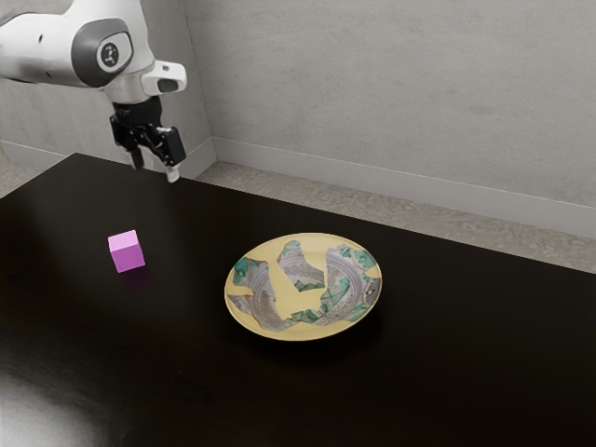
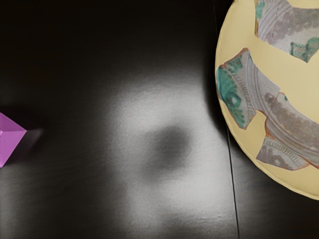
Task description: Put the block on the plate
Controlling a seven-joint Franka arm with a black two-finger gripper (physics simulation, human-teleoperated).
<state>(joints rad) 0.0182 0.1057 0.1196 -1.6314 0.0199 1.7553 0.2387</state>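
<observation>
Gripper (image 1: pixel 155 166) is being held aloft, fingers (image 1: pixel 172 174) parted wide; pink block (image 1: pixel 127 252), apart from plate (image 1: pixel 293 300) on table (image 1: pixel 186 382), is being shown whole in exterior view, cropped in wrist view.

The block (image 1: pixel 128 254) was pinkish purple, palest on top; the plate (image 1: pixel 294 300) pale yellow, with irregular grey-mauve patches bearing curved lines and green motifs; the table (image 1: pixel 447 363) near-black.

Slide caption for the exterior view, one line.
Arm above a dark table, jaws open; pink block and patterned plate sit apart.
</observation>
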